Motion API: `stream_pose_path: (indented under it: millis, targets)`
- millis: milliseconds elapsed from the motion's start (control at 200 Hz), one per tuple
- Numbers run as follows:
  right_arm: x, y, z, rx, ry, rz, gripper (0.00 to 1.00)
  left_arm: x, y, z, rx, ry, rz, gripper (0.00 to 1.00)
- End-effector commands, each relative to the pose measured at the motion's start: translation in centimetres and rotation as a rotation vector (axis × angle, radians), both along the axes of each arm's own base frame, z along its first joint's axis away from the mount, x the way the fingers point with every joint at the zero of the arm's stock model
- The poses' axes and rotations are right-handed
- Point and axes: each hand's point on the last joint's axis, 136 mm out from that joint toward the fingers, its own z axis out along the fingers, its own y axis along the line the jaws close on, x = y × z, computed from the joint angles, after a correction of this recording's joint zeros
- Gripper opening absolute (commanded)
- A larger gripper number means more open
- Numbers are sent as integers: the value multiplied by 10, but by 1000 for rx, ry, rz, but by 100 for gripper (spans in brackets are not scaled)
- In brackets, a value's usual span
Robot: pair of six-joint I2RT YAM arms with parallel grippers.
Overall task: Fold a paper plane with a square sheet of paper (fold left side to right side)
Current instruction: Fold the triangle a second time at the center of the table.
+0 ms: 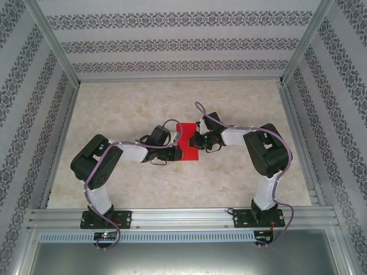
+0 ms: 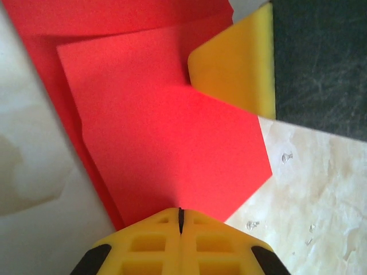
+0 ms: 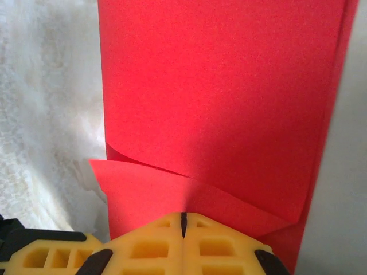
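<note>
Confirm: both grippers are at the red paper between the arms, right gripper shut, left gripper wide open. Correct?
One thing is off. The left gripper is shut, not wide open: the left wrist view shows it closed to a thin seam, with its tip at the red paper. The rest holds: the right gripper is shut, and both are at the paper between the arms.

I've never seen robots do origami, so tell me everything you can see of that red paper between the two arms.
The red paper is thin, matte, plain and bright red. It lies on the marbled table midway between the arms, already partly folded: layers overlap with straight edges and an angled flap. The left tool and the right tool, both closed, meet it from opposite sides. Whether they pinch it or just press on it, I cannot tell.
</note>
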Motion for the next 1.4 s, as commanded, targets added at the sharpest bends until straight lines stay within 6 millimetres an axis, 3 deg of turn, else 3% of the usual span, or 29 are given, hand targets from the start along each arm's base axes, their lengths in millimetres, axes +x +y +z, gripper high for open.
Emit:
stream_pose_path:
  millis: [0,210,595,864,1399]
  targets:
    - [-2,-13,-17,-66,49,-24,0,-2,0,23,-35,19,0,4]
    - [-4,-15,-20,-71,58,-23,0,2,-15,43,-122,22,-31,5]
    - [-5,-17,-24,-99,72,-13,0,6,-26,19,-129,99,-42,4]
    - [-5,-20,-25,-125,75,-3,0,2,-12,-2,-64,125,-14,4]
    - [-5,-31,-29,-157,97,-3,0,-11,8,-25,-44,184,12,3]
